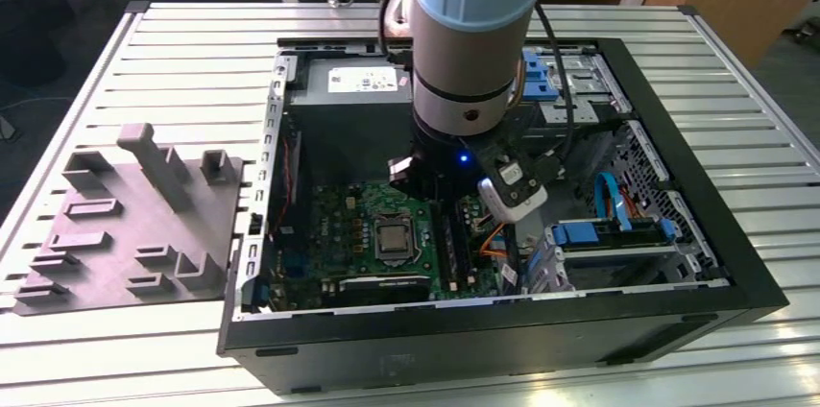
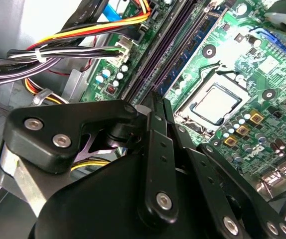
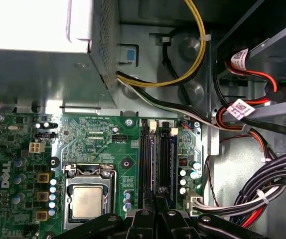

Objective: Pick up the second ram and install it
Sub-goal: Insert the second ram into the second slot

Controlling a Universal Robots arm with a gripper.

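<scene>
My gripper (image 3: 157, 196) hangs low inside the open computer case, over the black memory slots of the green motherboard (image 1: 346, 225). In both wrist views its two thin fingers stand close together, pinching a thin dark strip seen edge-on, the second ram (image 3: 161, 159). The strip runs along a slot, and how deep it sits there I cannot tell. In the second wrist view the gripper (image 2: 159, 99) points at the same purple-black rows (image 2: 168, 50). Another strip with bluish chips (image 3: 173, 154) stands in the neighbouring slot.
The processor socket (image 3: 87, 201) lies beside the slots. The grey power-supply box (image 3: 43, 45) and bundles of coloured cables (image 3: 262, 199) crowd the case's inside. Outside the case (image 1: 717, 273), a grey moulded fixture (image 1: 129, 225) lies on the slatted table at the exterior view's left.
</scene>
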